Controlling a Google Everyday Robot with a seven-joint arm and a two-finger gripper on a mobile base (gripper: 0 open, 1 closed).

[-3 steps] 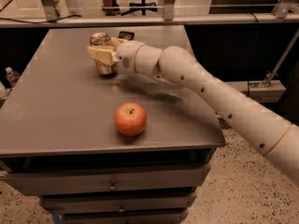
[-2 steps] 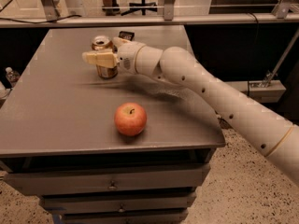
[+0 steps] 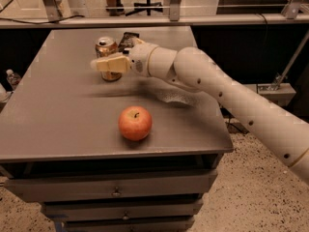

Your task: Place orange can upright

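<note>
The orange can (image 3: 106, 47) stands upright on the grey table (image 3: 53, 115) at the back middle, silver top up. My gripper (image 3: 104, 61) reaches in from the right at the can's mid-height. Its near finger (image 3: 110, 64) crosses in front of the can's body and the other finger shows past the can's right side. The jaws look open around the can, not squeezing it. The can's base shows below the finger, resting on the table.
A red-orange apple (image 3: 135, 123) sits near the table's front middle. A flat black packet (image 3: 128, 37) lies just behind the can. My arm (image 3: 231, 100) spans the table's right side. Drawers (image 3: 116, 192) are under the table; a bottle (image 3: 12, 78) stands off the left edge.
The near finger has drawn back slightly to the right and still crosses in front of the can. The can stays upright in the same place. The apple has not moved.
</note>
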